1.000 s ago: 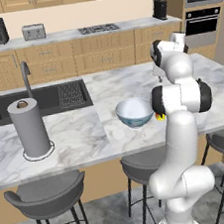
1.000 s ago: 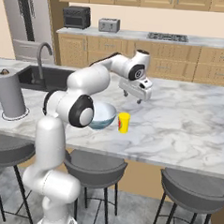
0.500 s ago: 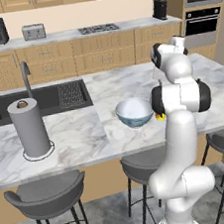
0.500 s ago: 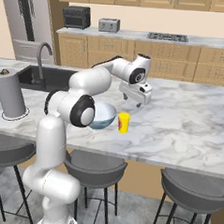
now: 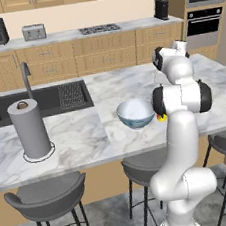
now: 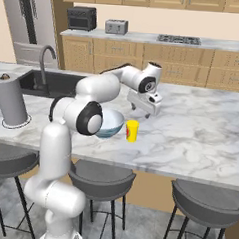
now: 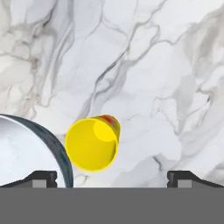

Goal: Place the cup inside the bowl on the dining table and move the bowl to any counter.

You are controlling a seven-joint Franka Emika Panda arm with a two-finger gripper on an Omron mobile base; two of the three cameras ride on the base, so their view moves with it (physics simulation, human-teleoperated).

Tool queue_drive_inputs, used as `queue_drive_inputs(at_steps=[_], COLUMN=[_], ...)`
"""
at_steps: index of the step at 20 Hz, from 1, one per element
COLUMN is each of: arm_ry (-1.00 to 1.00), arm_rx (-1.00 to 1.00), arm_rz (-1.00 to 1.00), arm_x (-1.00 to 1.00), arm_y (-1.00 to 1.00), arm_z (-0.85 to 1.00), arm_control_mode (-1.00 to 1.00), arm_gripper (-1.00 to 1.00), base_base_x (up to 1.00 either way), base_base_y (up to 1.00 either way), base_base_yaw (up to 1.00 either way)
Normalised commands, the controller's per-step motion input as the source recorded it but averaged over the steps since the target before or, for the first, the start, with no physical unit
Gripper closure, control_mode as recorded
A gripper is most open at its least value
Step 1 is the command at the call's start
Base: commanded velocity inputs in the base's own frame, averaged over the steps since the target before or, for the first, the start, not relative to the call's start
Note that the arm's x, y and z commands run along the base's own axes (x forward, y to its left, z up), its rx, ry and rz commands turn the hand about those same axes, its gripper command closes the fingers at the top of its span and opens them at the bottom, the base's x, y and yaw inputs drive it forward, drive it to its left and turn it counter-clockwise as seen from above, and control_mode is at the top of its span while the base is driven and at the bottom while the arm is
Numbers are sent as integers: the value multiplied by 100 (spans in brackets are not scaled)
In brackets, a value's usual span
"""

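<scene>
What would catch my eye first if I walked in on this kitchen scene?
Likely the big white robot arm bending over the marble dining table, its open gripper hanging above a small bright yellow cup. Right beside the cup stands a blue-grey bowl, white inside. Further along the table, a tall paper towel roll stands next to the dark sink.

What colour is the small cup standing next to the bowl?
The cup is yellow, with a red patch on its side; the hand view shows it best.
</scene>
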Motion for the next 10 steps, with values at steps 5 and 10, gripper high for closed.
queue_drive_inputs(at_steps=[5,10], arm_ry=[3,3], arm_rx=[2,2], arm_rz=[0,0], arm_x=[0,0], arm_y=[0,0], arm_z=[-18,-17], arm_control_mode=[-100,-100], arm_gripper=[-100,-100], base_base_x=[0,0], base_base_y=[0,0], base_base_yaw=[0,0])
